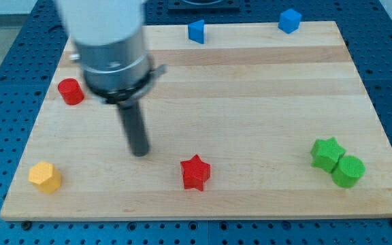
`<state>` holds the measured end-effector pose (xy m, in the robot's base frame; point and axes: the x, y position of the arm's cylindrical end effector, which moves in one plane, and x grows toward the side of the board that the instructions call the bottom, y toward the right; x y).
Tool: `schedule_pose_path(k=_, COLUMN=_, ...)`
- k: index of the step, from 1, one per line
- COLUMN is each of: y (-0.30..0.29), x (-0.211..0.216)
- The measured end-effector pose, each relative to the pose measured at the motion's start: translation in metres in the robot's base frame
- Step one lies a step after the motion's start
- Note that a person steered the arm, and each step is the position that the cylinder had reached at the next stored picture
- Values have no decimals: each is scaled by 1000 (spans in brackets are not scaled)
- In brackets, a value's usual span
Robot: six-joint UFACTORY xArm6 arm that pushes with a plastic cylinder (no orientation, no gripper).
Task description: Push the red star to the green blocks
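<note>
The red star [195, 171] lies near the view's bottom, a little left of the middle. A green star [327, 153] and a green cylinder [348, 171] sit touching each other at the view's lower right. My tip [139, 152] stands on the board to the left of the red star and slightly above it, apart from it by about a block's width.
A red cylinder [70, 91] sits at the view's left. A yellow hexagonal block [45, 177] lies at the lower left corner. Two blue blocks [196, 31] [289, 20] stand along the top edge of the wooden board [250, 95].
</note>
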<state>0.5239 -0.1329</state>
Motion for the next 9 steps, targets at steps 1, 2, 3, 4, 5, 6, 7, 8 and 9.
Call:
schedule_pose_path(k=1, y=-41, x=15)
schedule_pose_path(k=2, y=3, x=30)
schedule_pose_path(k=3, y=102, x=31)
schedule_pose_path(k=4, y=191, x=31)
schedule_pose_path(k=5, y=174, x=31)
schedule_pose_path(k=6, y=97, x=38)
schedule_pose_path(k=7, y=63, x=67)
schedule_pose_path(k=8, y=85, x=93)
schedule_pose_path(k=9, y=140, x=86)
